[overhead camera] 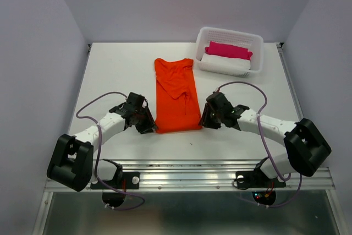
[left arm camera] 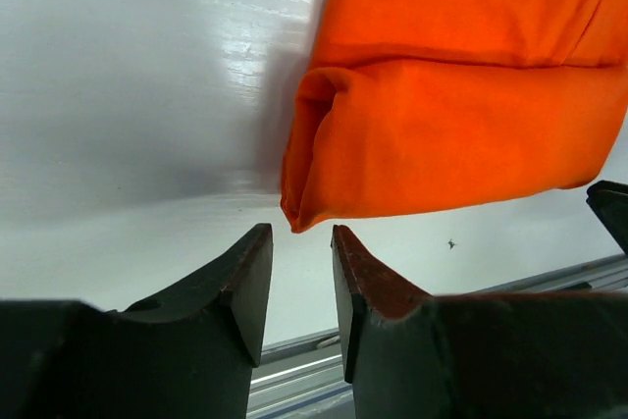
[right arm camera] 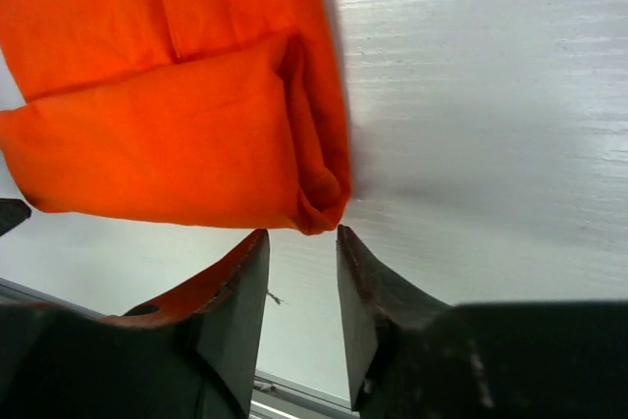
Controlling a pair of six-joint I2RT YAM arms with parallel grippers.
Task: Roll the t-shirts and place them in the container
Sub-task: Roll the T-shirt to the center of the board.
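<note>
**Tools flank the first roll**

The shirt [overhead camera: 176,94] lies flat on the table [overhead camera: 115,70], near hem turned once. The left tool [left arm camera: 300,231] and right tool [right arm camera: 301,233] sit at its near corners, apart and empty, probably to roll evenly

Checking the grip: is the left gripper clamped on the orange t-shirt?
No: the jaws of the left gripper stand apart, and the folded corner of the t-shirt lies just beyond their tips, not between them.
</note>
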